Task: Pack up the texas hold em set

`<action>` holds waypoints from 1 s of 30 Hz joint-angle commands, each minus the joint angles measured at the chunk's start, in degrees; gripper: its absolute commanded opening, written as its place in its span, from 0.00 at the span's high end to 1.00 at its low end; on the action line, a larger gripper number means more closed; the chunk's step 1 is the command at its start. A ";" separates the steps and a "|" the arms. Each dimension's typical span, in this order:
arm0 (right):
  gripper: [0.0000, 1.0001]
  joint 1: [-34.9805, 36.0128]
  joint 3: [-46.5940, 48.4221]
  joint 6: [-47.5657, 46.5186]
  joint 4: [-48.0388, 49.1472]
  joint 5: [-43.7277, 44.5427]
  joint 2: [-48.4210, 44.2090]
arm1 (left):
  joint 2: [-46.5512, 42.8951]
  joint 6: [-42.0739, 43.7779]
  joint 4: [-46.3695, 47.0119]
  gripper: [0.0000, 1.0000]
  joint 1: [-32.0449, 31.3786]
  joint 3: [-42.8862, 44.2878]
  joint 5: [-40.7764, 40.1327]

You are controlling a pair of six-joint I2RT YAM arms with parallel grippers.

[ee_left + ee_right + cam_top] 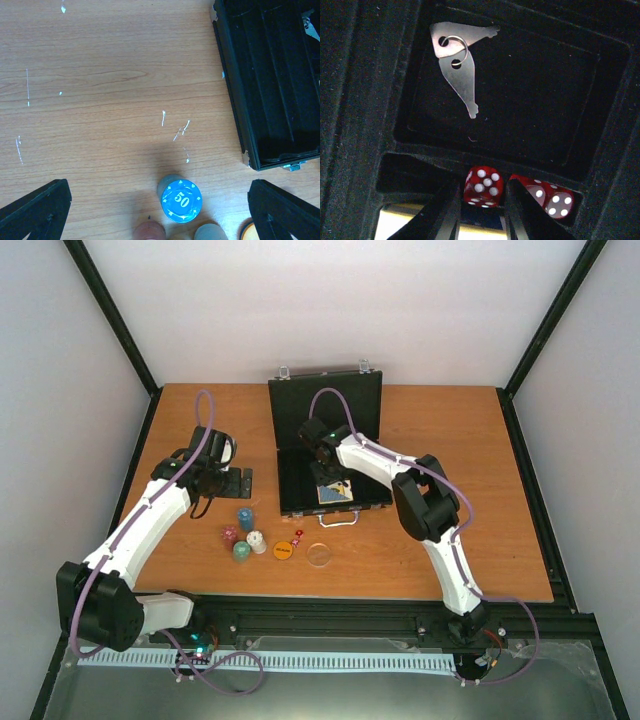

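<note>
In the case (320, 405) slot: we find the right gripper (483, 192) narrow astride a red die (481, 181), likely seating it
Over the table (100, 75): left gripper (159, 182) wide, to clear the blue chip stack (181, 201)

Black case (300, 445) open mid-table, lid upright at back. Inside: deck (334, 492) near front edge, three red dice (483, 186) side by side in a narrow slot. In front, on bare table: blue stack (245, 518) topped "50", red stack (230, 535), green stack (241, 552), white stack (257, 541) clustered; rightward, orange disc (283, 550), loose dice (298, 536), clear disc (320, 555).
</note>
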 commanded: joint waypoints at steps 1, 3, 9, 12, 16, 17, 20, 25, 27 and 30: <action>0.73 -0.24 -1.94 -0.74 -0.98 -0.46 -3.12 | 0.21 -1.19 0.31 0.00 -0.16 1.17 -0.20; 0.70 -0.24 -2.03 -0.92 -1.07 -0.65 -4.10 | 0.43 -1.31 0.50 0.00 -0.16 1.25 -0.08; 0.70 -0.24 -1.90 -1.55 -1.08 -1.38 -7.55 | 0.78 -1.56 0.83 0.00 -0.16 1.56 0.16; 0.70 -0.24 -1.60 -1.86 -0.99 -2.42 -9.02 | 0.76 -1.53 0.77 0.00 -0.16 1.62 0.20; 0.69 -0.12 -0.50 -1.81 -2.48 -4.96 -9.94 | 0.52 -1.48 0.43 0.00 -0.16 1.77 0.21; 0.68 0.29 -0.69 -1.67 -2.71 -5.53 -10.39 | 0.44 -1.45 0.35 0.00 -0.16 1.84 0.23; 0.61 2.39 -2.81 -1.04 -3.40 -6.54 -12.82 | 0.14 -1.40 0.06 0.00 -0.16 2.12 0.23; 0.35 9.28 -6.59 1.96 -4.79 -8.16 -16.75 | -0.61 -1.42 -0.20 0.00 -0.16 1.83 0.43; 0.19 12.43 -7.71 3.20 -5.21 -8.84 -17.54 | -0.98 -1.49 -0.28 0.00 -0.16 1.66 0.57; 0.00 15.92 -10.41 5.14 -4.40 -9.39 -18.28 | -1.77 -1.40 -0.33 0.00 -0.16 1.24 0.80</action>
